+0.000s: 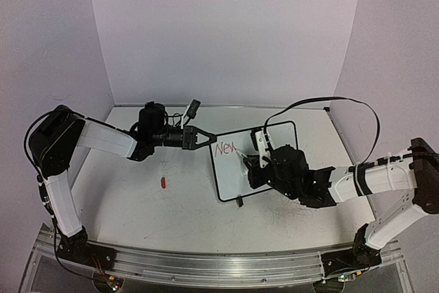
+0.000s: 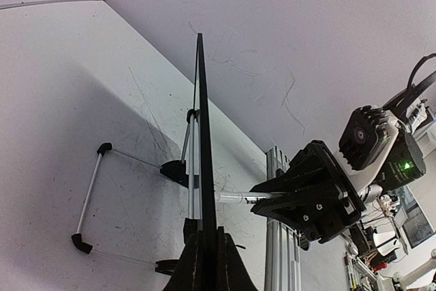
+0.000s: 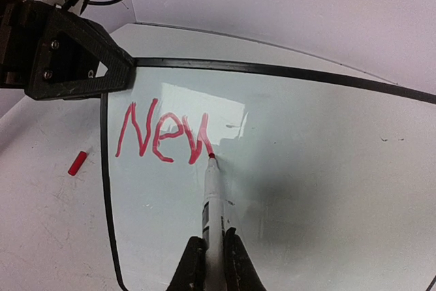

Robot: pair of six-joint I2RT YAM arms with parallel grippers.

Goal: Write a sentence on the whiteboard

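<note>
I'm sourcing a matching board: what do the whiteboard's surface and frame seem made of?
The whiteboard surface looks glossy, coated white: it mirrors a light patch and takes red ink from the marker. The frame looks like matte black plastic, possibly painted metal.

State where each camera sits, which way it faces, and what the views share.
Top external: above and behind the bases, looking down at the table; both arms, left gripper and right gripper show.
Left wrist: on the left arm, looking along the whiteboard edge-on; its fingers clamp the frame.
Right wrist: on the right arm, looking down the marker at red writing; own fingers show.
All three share the whiteboard.
</note>
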